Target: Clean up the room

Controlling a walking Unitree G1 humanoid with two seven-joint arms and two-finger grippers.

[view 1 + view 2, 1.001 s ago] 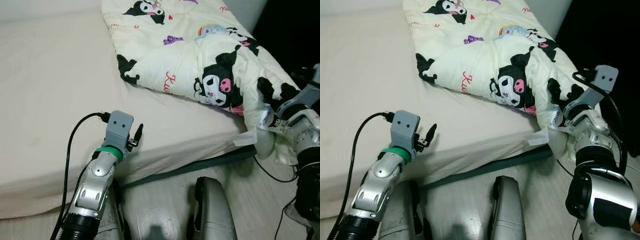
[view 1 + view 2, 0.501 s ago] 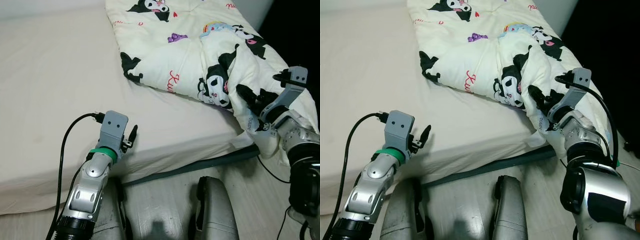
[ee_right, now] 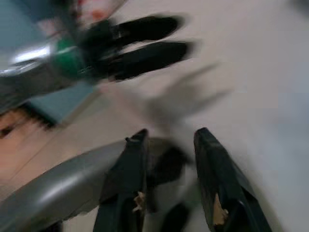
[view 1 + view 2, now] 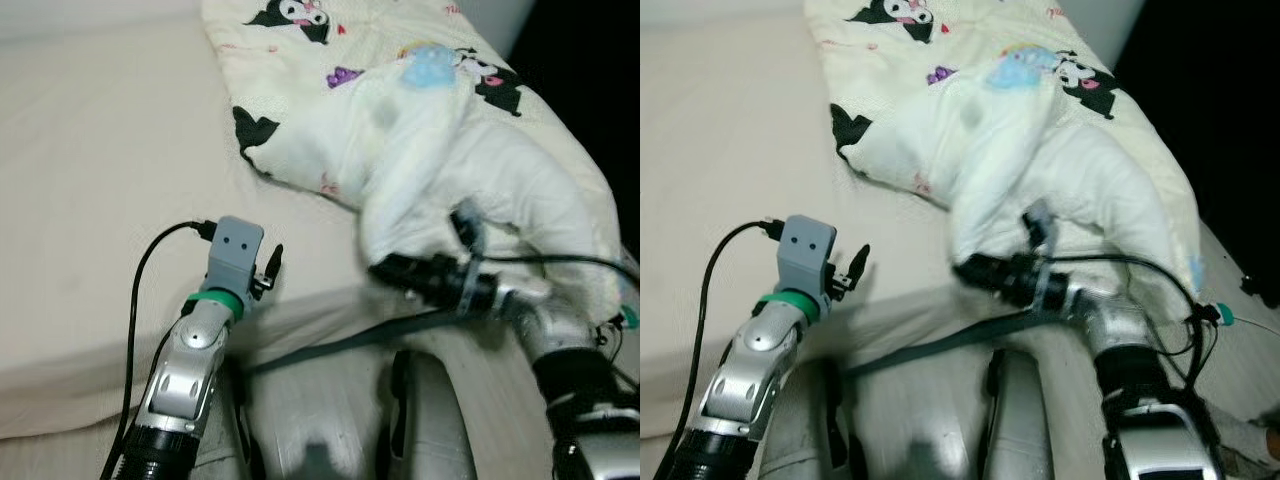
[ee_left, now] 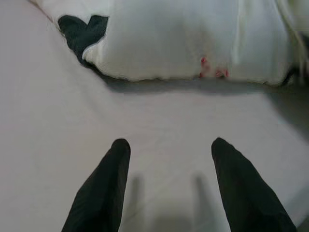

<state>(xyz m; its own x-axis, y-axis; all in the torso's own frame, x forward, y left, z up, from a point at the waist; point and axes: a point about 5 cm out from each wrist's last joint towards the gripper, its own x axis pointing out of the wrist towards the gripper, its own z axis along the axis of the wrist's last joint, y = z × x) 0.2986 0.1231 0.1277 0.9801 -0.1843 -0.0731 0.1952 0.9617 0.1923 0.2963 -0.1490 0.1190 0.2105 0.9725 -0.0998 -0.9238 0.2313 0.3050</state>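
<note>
**Supervisor:** Where does the blanket lie against each pincer?

**Operator:** I see the blanket (image 4: 450,150) bunched on the far right part of the bed (image 4: 100,200), its near edge folded so the plain white underside faces up. The right pincer (image 4: 385,270) sits at the bed's near edge, just under that folded edge and pointing toward the robot's left. It is blurred; in the right wrist view its fingers (image 3: 215,193) stand slightly apart with a dark patch between them. I cannot tell whether they hold cloth. The left pincer (image 4: 272,268) hovers over bare sheet, well short of the blanket; I read its two black fingers (image 5: 104,193) as spread, with nothing between them.

**Supervisor:** Materials and shapes?

**Operator:** The blanket is soft, puffy, quilted cloth, cream with black and pink cartoon figures and a pale blue patch. The bed sheet is smooth, plain beige. A grey band (image 4: 330,345) runs along the mattress side below the sheet.

**Supervisor:** Orientation?

**Operator:** The blanket's long axis runs from the bed's far side toward the near right corner, where it droops over the edge.
</note>
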